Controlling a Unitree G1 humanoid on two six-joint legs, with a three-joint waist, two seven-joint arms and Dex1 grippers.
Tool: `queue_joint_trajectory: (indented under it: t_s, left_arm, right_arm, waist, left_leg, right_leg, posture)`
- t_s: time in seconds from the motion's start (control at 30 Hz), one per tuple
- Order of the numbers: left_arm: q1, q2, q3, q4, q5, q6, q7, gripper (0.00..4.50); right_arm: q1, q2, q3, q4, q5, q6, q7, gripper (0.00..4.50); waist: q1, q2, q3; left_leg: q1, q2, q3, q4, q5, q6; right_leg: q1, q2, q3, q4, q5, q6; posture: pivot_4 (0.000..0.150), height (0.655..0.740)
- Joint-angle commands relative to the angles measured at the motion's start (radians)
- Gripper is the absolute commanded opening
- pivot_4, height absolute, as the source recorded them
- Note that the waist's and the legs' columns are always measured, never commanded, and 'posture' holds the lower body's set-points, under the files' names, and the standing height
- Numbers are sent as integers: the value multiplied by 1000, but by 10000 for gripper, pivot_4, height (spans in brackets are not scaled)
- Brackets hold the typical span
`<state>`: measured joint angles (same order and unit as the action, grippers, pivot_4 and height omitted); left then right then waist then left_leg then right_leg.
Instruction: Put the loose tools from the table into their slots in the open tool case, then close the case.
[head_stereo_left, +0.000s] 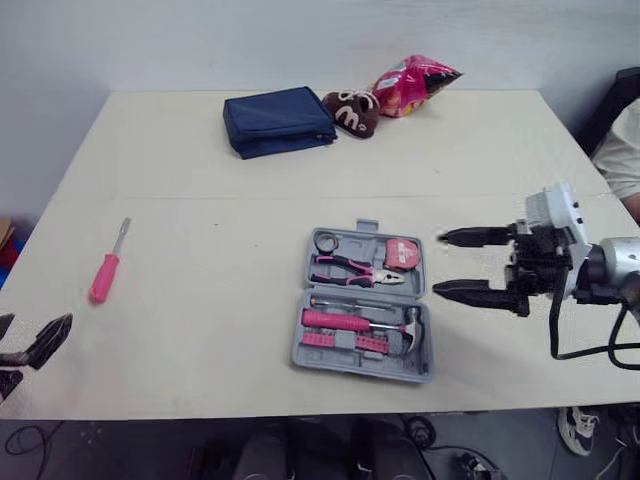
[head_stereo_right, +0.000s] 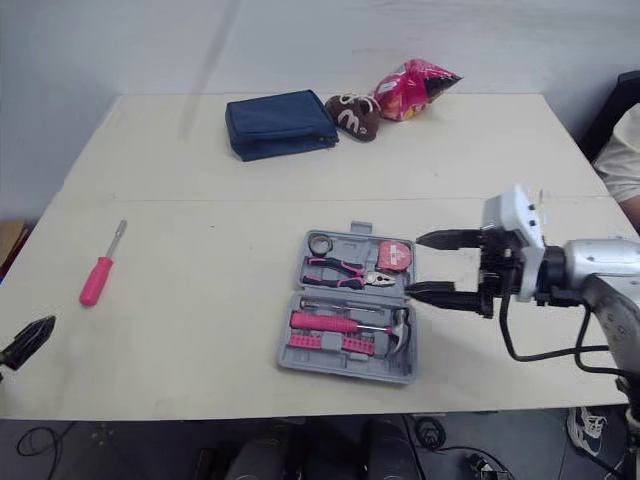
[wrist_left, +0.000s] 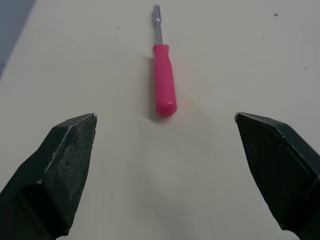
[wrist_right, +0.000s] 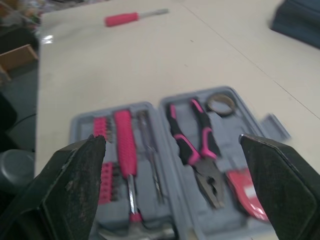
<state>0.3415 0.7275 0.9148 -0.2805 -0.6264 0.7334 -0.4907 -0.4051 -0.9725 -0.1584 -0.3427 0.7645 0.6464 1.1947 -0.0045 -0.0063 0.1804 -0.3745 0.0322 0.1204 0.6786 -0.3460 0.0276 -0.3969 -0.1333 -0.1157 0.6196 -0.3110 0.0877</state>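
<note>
Right gripper: its two black fingers are spread wide and hold nothing. You see them pointing toward the robot's left, at the right edge of the tool case, just beside the line where its two halves meet. The right forearm comes in roughly level from the right side of the table.

Left gripper: its fingers are also spread wide and hold nothing. It sits low at the near left edge of the table, aimed at the butt of the screwdriver's handle and apart from it.

Note the condition of the task items:
- The tool case is grey and lies open and flat, near the front of the table, right of centre.
- The far half holds pink-handled pliers, a red tape measure and a small ring.
- The near half holds a pink-handled hammer and a row of pink bits.
- The screwdriver has a pink handle and a bare metal shaft. It lies loose on the table, well to the left of the case, shaft pointing away from the robot.
</note>
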Motion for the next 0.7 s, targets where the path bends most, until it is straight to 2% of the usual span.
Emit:
queue_joint_trajectory:
  t_s: [0.03, 0.13, 0.27, 0.6, 0.7]
  left_arm:
    - [-89, 83, -78, 126, 54, 10, 1, 45000]
    - [-187, 162, -197, 265, 117, -14, -29, 45000]
    - [-349, 195, -293, 431, 161, -29, -28, 45000]
    - [-600, 182, -478, 698, 260, -125, -86, 45000]
    - [-621, 174, -504, 707, 262, -99, -100, 35855]
  right_arm:
    - [-73, 32, 25, -99, 79, 37, -11, 44669]
    - [-132, 69, 61, -142, 109, 60, -31, 44669]
    - [-152, 91, 78, -161, 112, 71, -53, 44669]
    - [-160, 94, 89, -156, 102, 71, -68, 44669]
    - [-163, 93, 92, -154, 99, 71, -73, 45000]
  waist:
    - [-5, 0, 0]
    - [-6, 0, 0]
    - [-5, -1, 0]
    - [1, -2, 0]
    - [0, -2, 0]
  left_leg:
    - [0, 0, 1, 0, 0, 0]
    - [-1, 0, 1, 0, 0, -1]
    - [-1, 0, 1, -1, 0, -1]
    - [-2, -1, 4, 1, 1, 0]
    - [-2, -1, 5, 1, 2, 1]
  right_leg:
    - [0, 0, 0, 0, 0, 0]
    - [-2, 0, 0, 1, 0, 0]
    - [-3, 0, 0, 2, 0, 0]
    - [-3, 0, -5, 6, 1, 2]
    - [-3, 0, -4, 7, 1, 3]
  posture:
    - [1500, 7400]
    - [1500, 7400]
    - [1500, 7400]
    - [1500, 7400]
    - [1500, 7400]
